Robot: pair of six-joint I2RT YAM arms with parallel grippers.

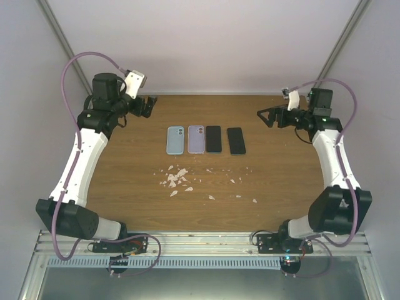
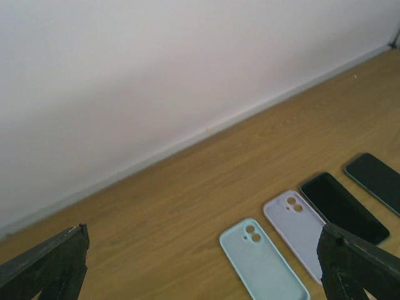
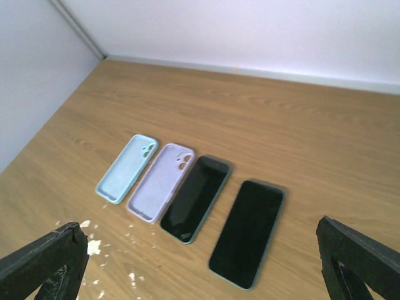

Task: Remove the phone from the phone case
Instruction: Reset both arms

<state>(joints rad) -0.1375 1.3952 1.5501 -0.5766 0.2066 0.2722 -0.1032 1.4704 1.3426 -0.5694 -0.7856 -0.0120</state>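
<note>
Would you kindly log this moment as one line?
left gripper open, empty | right gripper open, empty | row, untouched: blue case, lilac case, inner phone, outer phone

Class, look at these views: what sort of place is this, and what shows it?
Probably a robotics test cell: a wooden table boxed in by plain white walls, a left arm and right arm mounted at its near edge, a row of phones and cases.
</note>
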